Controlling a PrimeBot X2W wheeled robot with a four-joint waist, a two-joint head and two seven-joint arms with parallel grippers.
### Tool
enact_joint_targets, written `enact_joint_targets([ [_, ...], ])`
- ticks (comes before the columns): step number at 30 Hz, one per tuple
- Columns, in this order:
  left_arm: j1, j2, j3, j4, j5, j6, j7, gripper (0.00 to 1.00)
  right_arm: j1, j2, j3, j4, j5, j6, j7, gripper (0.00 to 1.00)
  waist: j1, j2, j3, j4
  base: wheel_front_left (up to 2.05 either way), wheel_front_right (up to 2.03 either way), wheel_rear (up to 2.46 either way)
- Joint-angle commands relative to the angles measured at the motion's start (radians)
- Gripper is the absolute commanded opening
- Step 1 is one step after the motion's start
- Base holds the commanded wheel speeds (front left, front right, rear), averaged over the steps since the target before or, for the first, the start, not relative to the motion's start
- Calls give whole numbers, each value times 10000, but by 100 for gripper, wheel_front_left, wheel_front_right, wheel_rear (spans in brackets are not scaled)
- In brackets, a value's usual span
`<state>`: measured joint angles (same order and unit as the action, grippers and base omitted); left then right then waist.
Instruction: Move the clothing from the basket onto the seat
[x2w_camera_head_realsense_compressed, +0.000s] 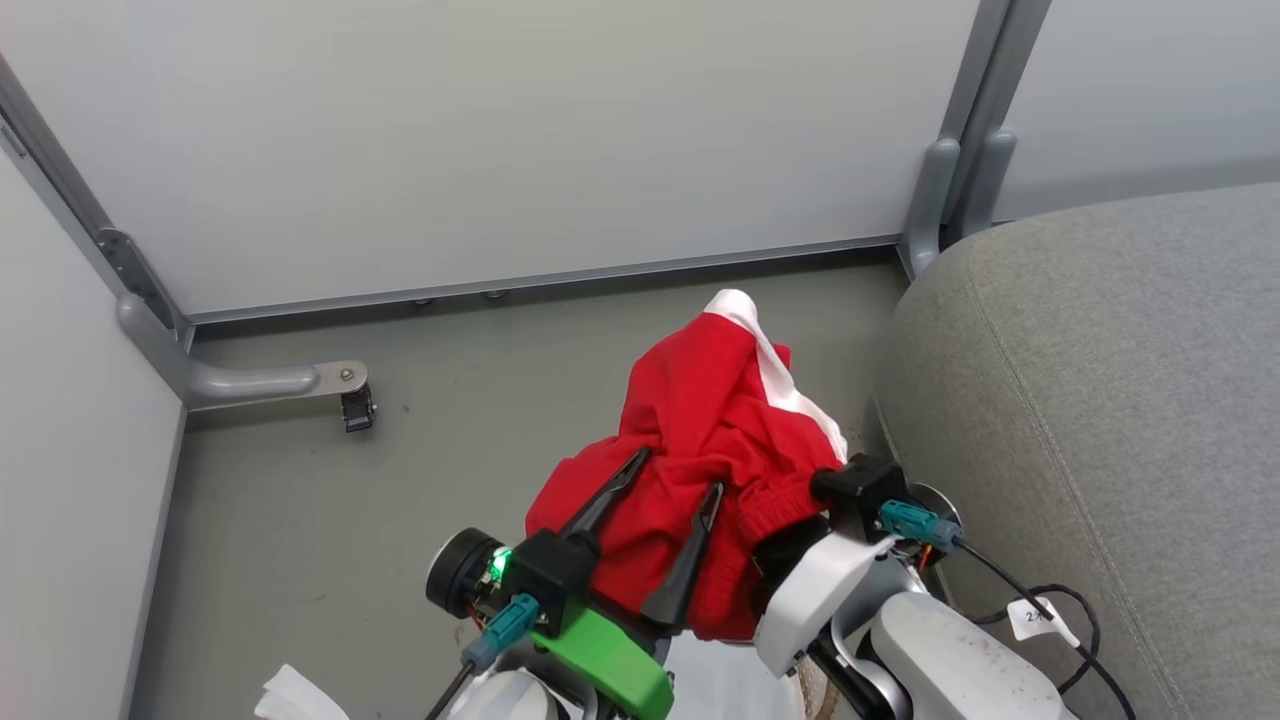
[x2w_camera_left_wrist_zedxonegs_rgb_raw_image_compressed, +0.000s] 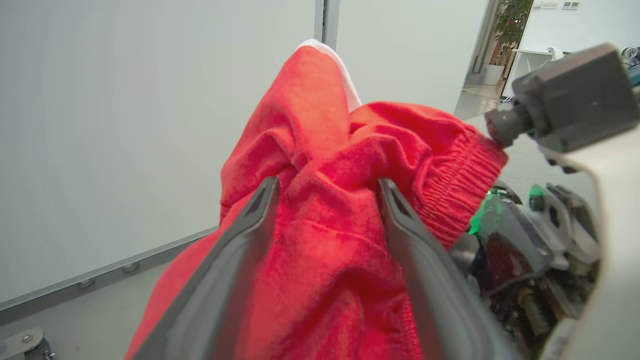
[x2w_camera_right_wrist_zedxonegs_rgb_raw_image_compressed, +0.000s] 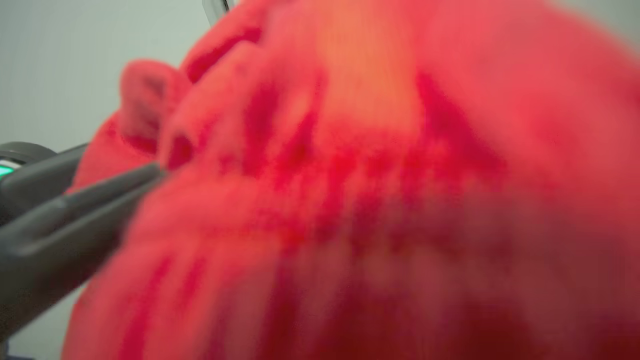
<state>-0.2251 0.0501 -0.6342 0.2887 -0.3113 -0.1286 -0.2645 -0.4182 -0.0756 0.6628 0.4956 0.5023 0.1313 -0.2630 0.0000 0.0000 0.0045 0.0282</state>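
1. Partition walls (x2w_camera_head_realsense_compressed: 500, 130): pale panels, closing the corner ahead and to the left.
2. Floor (x2w_camera_head_realsense_compressed: 330, 520): grey, running up to the seat.
3. Seat (x2w_camera_head_realsense_compressed: 1100, 400): grey upholstered cushion with a rounded corner and a stitched seam, at my right. No cloth lies on it.
4. Red sports garment (x2w_camera_head_realsense_compressed: 700, 430): white stripe, gathered ribbed band, bunched in a heap. It is raised above the floor between my two arms and just left of the seat's edge.
5. Right arm (x2w_camera_head_realsense_compressed: 830, 590): its wrist is buried in the bundle's right side. The right fingers are covered by cloth, so I cannot tell whether they are spread or pinching.
6. Left fingers (x2w_camera_head_realsense_compressed: 605, 505): wide apart, with a thick wad of the garment between them.
7. White patch (x2w_camera_head_realsense_compressed: 715, 675): under the bundle, possibly the basket, but too hidden to tell.

Handling note, my judgement: carry the bundle rightward with the right arm alone, as the left has let go. Lift the hanging hem clear of the rounded edge. Let go well inside the seam, since cloth dropped on the curve could slide to the floor.
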Motion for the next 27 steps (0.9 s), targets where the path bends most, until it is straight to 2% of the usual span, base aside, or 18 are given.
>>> enact_joint_targets([
  [1, 81, 10, 109, -24, 70, 12, 1, 100, 123, -76, -85, -62, -53, -10, -24, 0, 0, 0, 52, -192, 0, 0, 0],
  [8, 117, 10, 440, 2, 227, 6, 3, 100, 260, -206, -693, -176, -131, -10, -24, 0, 0, 0, 205, -1190, 0, 0, 0],
  [22, -149, 15, 822, 75, 493, -19, 3, 100, 542, -399, -1225, -581, -33, -10, -24, 0, 0, 0, 635, -4401, 0, 0, 0],
  [27, -242, 19, 833, 216, 531, -28, 3, 100, 614, -440, -1307, -689, -35, -10, -24, 0, 0, 0, 787, -5260, 0, 0, 0],
])
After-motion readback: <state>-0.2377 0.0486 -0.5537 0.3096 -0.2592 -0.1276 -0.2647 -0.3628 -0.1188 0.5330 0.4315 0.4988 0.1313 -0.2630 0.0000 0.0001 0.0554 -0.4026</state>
